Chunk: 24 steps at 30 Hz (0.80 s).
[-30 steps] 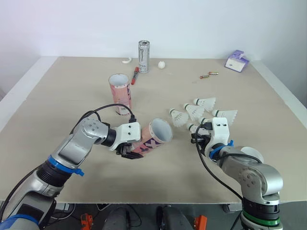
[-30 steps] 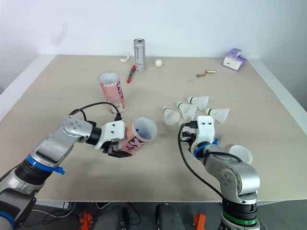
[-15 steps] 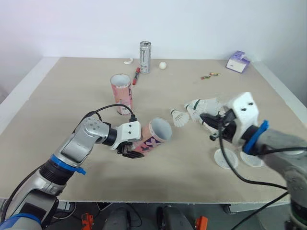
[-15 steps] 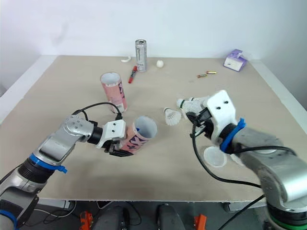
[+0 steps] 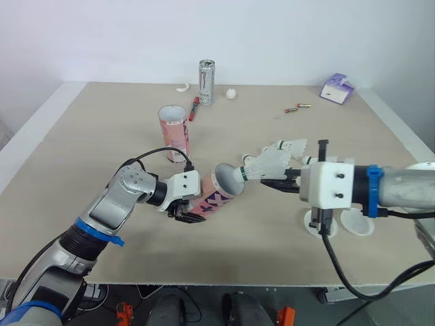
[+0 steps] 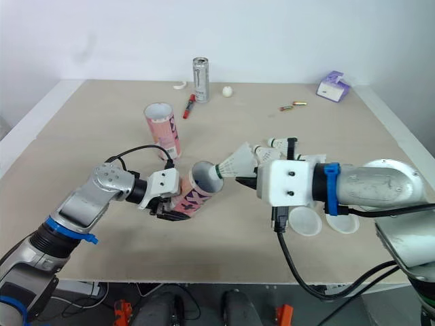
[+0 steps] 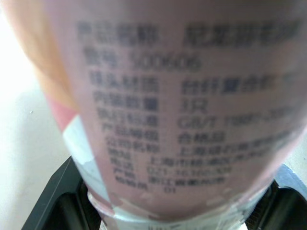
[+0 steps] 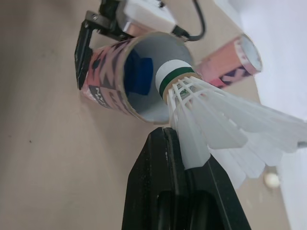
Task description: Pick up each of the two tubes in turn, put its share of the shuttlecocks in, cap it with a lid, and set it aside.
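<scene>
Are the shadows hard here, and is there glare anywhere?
Left eye view: even light, only a faint soft shadow on the table under the held tube. Left wrist view: the table glares almost white. Right wrist view: the shuttlecock has very bright feathers.

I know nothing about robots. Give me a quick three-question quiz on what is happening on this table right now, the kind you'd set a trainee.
1. True or false: the right gripper holds a shuttlecock with its cork end toward the open mouth of the tilted tube that the left gripper holds.
2. The other tube on the table is: A lying on its side; B standing upright; C held in a gripper.
3. How many lids lie on the table by the right arm?
Key: 1 true; 2 B; 3 two.
</scene>
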Tool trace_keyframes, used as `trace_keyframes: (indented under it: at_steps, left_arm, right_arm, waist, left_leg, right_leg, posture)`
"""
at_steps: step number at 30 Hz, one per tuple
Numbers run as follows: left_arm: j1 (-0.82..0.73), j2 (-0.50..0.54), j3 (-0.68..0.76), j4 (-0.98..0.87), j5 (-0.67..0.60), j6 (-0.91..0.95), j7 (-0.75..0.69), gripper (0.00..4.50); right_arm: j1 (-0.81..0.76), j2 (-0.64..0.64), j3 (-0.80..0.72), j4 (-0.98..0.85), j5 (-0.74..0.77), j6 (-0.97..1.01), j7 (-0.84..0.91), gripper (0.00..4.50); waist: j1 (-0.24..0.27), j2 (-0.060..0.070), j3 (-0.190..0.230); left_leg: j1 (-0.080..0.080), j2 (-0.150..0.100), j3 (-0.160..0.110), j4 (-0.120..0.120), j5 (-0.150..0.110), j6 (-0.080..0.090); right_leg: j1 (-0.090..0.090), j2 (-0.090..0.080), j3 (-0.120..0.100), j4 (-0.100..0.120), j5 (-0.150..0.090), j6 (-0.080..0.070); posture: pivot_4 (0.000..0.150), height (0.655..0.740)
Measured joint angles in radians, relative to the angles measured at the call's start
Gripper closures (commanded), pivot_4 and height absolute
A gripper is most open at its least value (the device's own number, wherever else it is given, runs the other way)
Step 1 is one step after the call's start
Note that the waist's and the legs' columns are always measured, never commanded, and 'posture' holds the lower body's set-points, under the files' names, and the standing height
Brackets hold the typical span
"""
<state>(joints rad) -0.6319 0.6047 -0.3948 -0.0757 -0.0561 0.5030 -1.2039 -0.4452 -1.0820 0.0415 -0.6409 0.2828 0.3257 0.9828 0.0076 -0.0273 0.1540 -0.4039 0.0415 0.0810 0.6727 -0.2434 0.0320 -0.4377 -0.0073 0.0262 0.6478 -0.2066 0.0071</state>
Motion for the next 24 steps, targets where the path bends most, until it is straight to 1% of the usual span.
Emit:
trace_keyframes:
  at_steps: [2, 4, 9, 12, 15, 16, 18, 19, 20, 21, 22, 23, 24]
  left_arm:
    - [0.001, 0.000, 0.000, -0.005, 0.000, 0.005, 0.003, 1.47]
    - [0.004, 0.002, 0.001, -0.018, 0.000, 0.020, 0.009, 1.47]
    - [0.009, 0.003, 0.001, -0.031, -0.001, 0.031, 0.018, 1.47]
    - [0.010, 0.003, 0.002, -0.036, -0.003, 0.042, 0.020, 1.47]
    - [0.010, 0.003, 0.002, -0.036, -0.003, 0.044, 0.020, 1.47]
    - [0.010, 0.003, 0.002, -0.035, -0.003, 0.044, 0.021, 1.47]
    - [0.009, 0.003, 0.002, -0.034, -0.003, 0.044, 0.021, 1.47]
    - [0.009, 0.003, 0.002, -0.033, -0.003, 0.043, 0.021, 1.47]
    - [0.009, 0.003, 0.002, -0.033, -0.003, 0.043, 0.021, 1.47]
    - [0.008, 0.002, 0.001, -0.030, -0.003, 0.043, 0.020, 1.47]
    - [0.008, 0.002, 0.001, -0.029, -0.003, 0.042, 0.020, 1.47]
    - [0.007, 0.001, 0.001, -0.025, -0.003, 0.040, 0.020, 1.47]
    - [0.007, 0.001, 0.001, -0.024, -0.004, 0.040, 0.020, 1.47]
  right_arm:
    - [-0.010, 0.005, 0.015, 0.011, -0.016, -0.011, 0.004, 4.37]
    - [-0.073, 0.028, 0.068, 0.048, -0.060, -0.028, 0.016, 4.37]
    - [-0.137, 0.064, 0.114, 0.083, -0.101, -0.039, 0.030, 4.37]
    - [-0.167, 0.091, 0.119, 0.083, -0.100, -0.027, 0.042, 3.53]
    - [-0.175, 0.105, 0.119, 0.074, -0.085, -0.005, 0.046, 2.09]
    - [-0.182, 0.112, 0.118, 0.066, -0.070, 0.009, 0.052, 1.87]
    - [-0.181, 0.126, 0.108, 0.038, -0.035, 0.035, 0.054, 0.76]
    - [-0.181, 0.127, 0.105, 0.033, -0.029, 0.041, 0.053, 0.36]
    - [-0.178, 0.130, 0.098, 0.030, -0.020, 0.051, 0.050, 0.36]
    - [-0.144, 0.185, 0.037, 0.021, 0.031, 0.116, 0.001, 0.06]
    - [-0.131, 0.215, 0.011, 0.021, 0.052, 0.145, -0.027, 0.06]
    - [-0.084, 0.285, -0.066, 0.029, 0.126, 0.237, -0.106, 0.06]
    - [-0.079, 0.291, -0.073, 0.031, 0.131, 0.245, -0.114, 0.06]
  waist:
    - [0.001, 0.000, 0.000]
    - [0.000, 0.000, 0.000]
    - [0.001, 0.000, 0.000]
    - [0.001, 0.000, 0.000]
    - [0.001, 0.000, 0.000]
    - [0.001, 0.000, 0.000]
    - [0.001, 0.000, 0.000]
    - [0.001, 0.000, 0.000]
    - [0.001, 0.000, 0.000]
    - [0.001, -0.002, -0.001]
    - [0.001, -0.002, -0.001]
    - [0.001, -0.003, -0.001]
    - [0.001, -0.003, -0.001]
  left_leg:
    - [-0.001, -0.001, -0.001, 0.000, 0.000, 0.000]
    - [-0.001, -0.001, 0.000, 0.000, 0.000, 0.000]
    - [-0.001, -0.001, -0.001, 0.000, 0.000, 0.000]
    - [-0.001, 0.000, -0.001, 0.000, 0.000, 0.000]
    - [-0.001, 0.000, -0.001, 0.000, 0.000, 0.000]
    - [-0.001, 0.000, -0.001, 0.000, 0.000, 0.000]
    - [-0.001, 0.000, -0.001, 0.000, 0.000, 0.000]
    - [-0.001, 0.000, -0.001, 0.000, 0.000, 0.000]
    - [-0.001, 0.000, -0.001, 0.000, 0.000, 0.000]
    - [-0.001, 0.000, -0.001, 0.000, 0.000, 0.000]
    - [-0.001, 0.001, -0.001, 0.000, 0.000, 0.000]
    - [-0.001, 0.000, -0.002, 0.000, 0.000, 0.000]
    - [-0.001, 0.000, -0.002, 0.000, 0.000, 0.000]
  right_leg:
    - [0.000, 0.000, 0.000, 0.000, 0.000, 0.000]
    - [-0.001, 0.000, 0.000, 0.000, 0.000, 0.000]
    - [-0.001, 0.000, 0.000, 0.000, 0.000, 0.000]
    - [-0.001, 0.000, 0.000, 0.000, 0.000, 0.000]
    - [-0.001, 0.000, 0.000, 0.000, 0.000, 0.000]
    - [-0.001, 0.000, 0.000, 0.000, 0.000, 0.000]
    - [-0.001, 0.000, 0.000, 0.000, 0.000, 0.000]
    - [-0.001, 0.000, 0.000, 0.000, 0.000, 0.000]
    - [-0.001, 0.000, 0.000, 0.000, 0.000, 0.000]
    - [0.000, 0.000, -0.001, 0.000, 0.000, 0.000]
    - [0.000, 0.000, -0.001, 0.000, 0.000, 0.000]
    - [0.001, 0.000, -0.001, 0.001, 0.000, 0.000]
    - [0.001, 0.000, -0.001, 0.001, 0.000, 0.000]
  posture:
    - [0.150, 0.7400]
    - [0.150, 0.7400]
    - [0.150, 0.7400]
    - [0.150, 0.7400]
    - [0.150, 0.7400]
    - [0.150, 0.7400]
    - [0.150, 0.7400]
    - [0.150, 0.7400]
    - [0.150, 0.7400]
    - [0.150, 0.7400]
    - [0.150, 0.7400]
    - [0.150, 0.7400]
    - [0.150, 0.7400]
